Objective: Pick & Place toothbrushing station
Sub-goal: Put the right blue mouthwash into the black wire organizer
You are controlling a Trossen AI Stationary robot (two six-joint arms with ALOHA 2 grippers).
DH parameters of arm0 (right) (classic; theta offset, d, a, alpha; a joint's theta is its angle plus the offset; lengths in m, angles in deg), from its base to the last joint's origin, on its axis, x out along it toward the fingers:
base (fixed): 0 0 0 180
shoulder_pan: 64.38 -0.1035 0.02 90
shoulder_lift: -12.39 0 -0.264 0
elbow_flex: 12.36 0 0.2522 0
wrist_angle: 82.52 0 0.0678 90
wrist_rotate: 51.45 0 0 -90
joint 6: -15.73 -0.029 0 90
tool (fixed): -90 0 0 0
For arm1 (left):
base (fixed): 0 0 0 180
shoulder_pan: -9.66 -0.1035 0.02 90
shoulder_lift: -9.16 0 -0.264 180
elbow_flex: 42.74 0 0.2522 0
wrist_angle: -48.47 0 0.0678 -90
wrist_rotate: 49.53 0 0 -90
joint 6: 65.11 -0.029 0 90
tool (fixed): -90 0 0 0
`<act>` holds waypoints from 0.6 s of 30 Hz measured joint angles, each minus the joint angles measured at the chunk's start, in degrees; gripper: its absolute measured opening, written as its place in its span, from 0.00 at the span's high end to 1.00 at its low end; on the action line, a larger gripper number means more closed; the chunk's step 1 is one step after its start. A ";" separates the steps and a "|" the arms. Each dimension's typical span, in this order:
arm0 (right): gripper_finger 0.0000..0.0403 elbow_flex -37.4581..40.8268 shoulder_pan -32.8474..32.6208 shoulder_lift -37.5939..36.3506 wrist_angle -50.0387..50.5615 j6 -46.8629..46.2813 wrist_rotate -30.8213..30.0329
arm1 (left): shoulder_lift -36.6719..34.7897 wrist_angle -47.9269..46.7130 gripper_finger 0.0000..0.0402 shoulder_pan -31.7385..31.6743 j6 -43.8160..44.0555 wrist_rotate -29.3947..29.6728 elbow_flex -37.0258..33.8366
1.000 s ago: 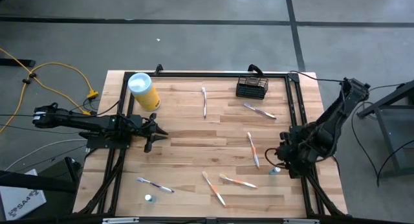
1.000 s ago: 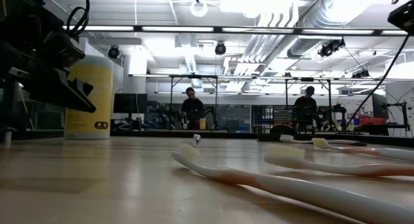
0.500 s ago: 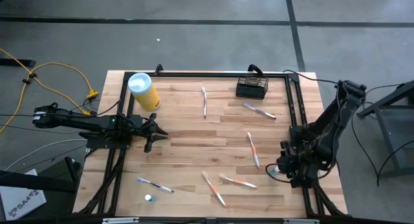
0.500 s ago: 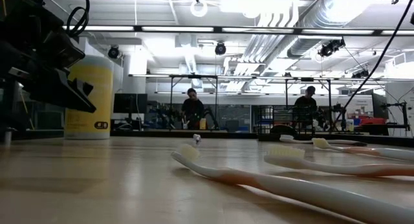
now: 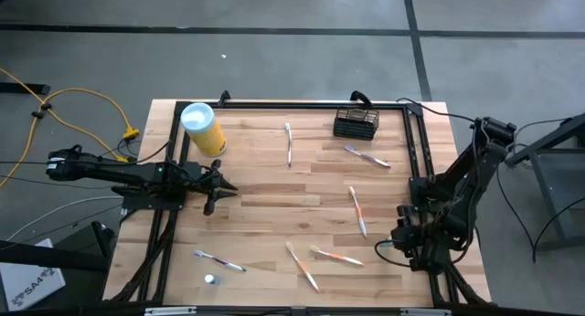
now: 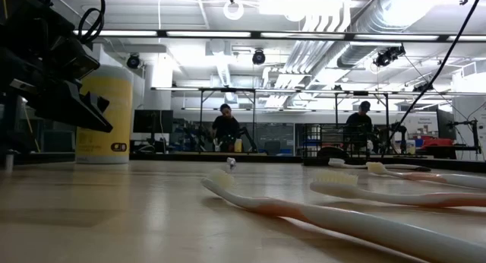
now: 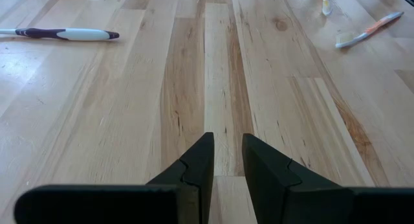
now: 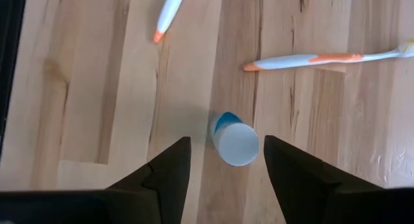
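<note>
The wooden table (image 5: 265, 179) holds the toothbrushing station (image 5: 356, 123) at its far edge. The right gripper (image 8: 223, 159), fingers wide apart, hangs over a small white tube (image 8: 234, 140); the left gripper (image 7: 226, 156), fingers nearly together, holds nothing.

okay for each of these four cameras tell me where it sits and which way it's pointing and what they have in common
High view: overhead, straight down; both arms, the left gripper, the mesh basket, the yellow canister.
Low view: table-top height, level across toothbrushes into the room; a dark arm part at upper left.
Left wrist view: along bare wood; left gripper slightly parted.
Right wrist view: down at a small white tube; right gripper open.
Shared: the canister shows in the high and low views.
</note>
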 joint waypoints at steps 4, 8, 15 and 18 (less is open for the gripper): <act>0.53 0.00 0.00 0.81 0.02 0.04 -0.04 | 0.00 0.00 0.81 -0.01 0.00 0.00 0.00; 0.53 0.00 0.00 1.15 0.00 0.13 -0.55 | 0.02 -0.02 0.81 -0.02 -0.02 0.00 0.00; 0.53 0.00 0.17 1.19 -0.17 0.54 -1.16 | 0.02 -0.02 0.81 -0.02 -0.02 0.00 0.00; 0.53 0.00 0.88 1.87 -0.16 0.87 -0.91 | -0.01 0.00 0.81 0.00 -0.01 0.00 0.00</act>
